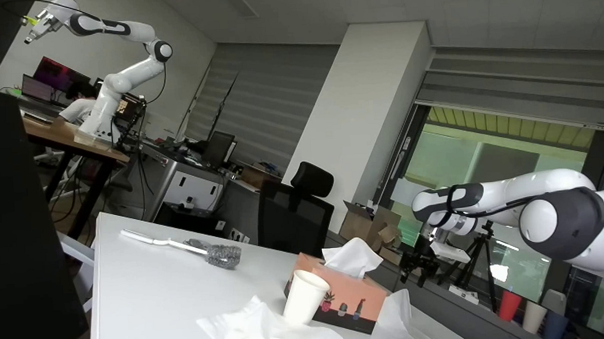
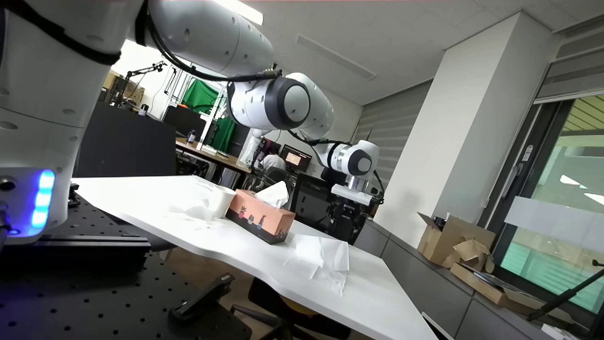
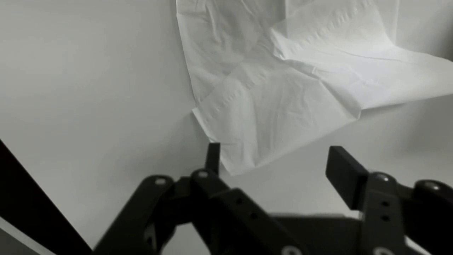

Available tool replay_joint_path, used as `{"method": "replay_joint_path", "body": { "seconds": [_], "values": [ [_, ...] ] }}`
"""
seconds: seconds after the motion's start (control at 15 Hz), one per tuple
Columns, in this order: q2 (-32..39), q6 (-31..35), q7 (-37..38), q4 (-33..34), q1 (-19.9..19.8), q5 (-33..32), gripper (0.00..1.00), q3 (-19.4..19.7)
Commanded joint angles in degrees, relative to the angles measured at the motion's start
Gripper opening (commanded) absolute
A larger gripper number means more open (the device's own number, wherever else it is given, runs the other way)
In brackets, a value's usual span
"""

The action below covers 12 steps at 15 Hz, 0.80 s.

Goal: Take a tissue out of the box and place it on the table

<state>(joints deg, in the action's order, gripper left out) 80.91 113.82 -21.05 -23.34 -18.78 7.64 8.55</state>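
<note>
Jaws spread above bench [image 3: 88,88]; tissue [image 3: 297,88] beyond them, cropped top and right in wrist view; contact unclear.

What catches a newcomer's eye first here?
Likely the coral tissue box on the white table, a white tissue poking from its top. A white paper cup stands beside it. In the wrist view, a creased loose tissue lies on the table, the open gripper in the foreground.

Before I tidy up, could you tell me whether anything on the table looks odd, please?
Slightly: loose tissues lie rumpled on both sides of the box, which looks messy, and the brush, lying apart from them, seems unrelated to the task. Nothing looks spilled or damaged.
</note>
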Motion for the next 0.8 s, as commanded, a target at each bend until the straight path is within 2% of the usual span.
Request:
{"method": "replay_joint_path", "body": {
  "seconds": [0.0, 0.2, 0.4, 0.6, 0.67, 0.73],
  "values": [
    [-1.0, -1.7, 2.2, -0.3, 1.5, -0.7, 1.00, 1.1],
    [-1.5, -2.5, 1.5, -0.1, 2.3, -0.2, 1.00, 0.6],
    [-3.5, -7.9, -1.7, -0.6, 2.9, 1.6, 1.00, -1.8],
    [-4.9, -11.6, -1.4, -0.4, 4.3, 0.7, 1.00, -1.9],
    [-3.2, -8.9, -1.3, 0.1, 3.9, 0.6, 1.00, -1.6],
    [-3.6, -9.9, -1.3, 0.1, 4.3, 0.6, 1.00, -1.6]
  ]
}}
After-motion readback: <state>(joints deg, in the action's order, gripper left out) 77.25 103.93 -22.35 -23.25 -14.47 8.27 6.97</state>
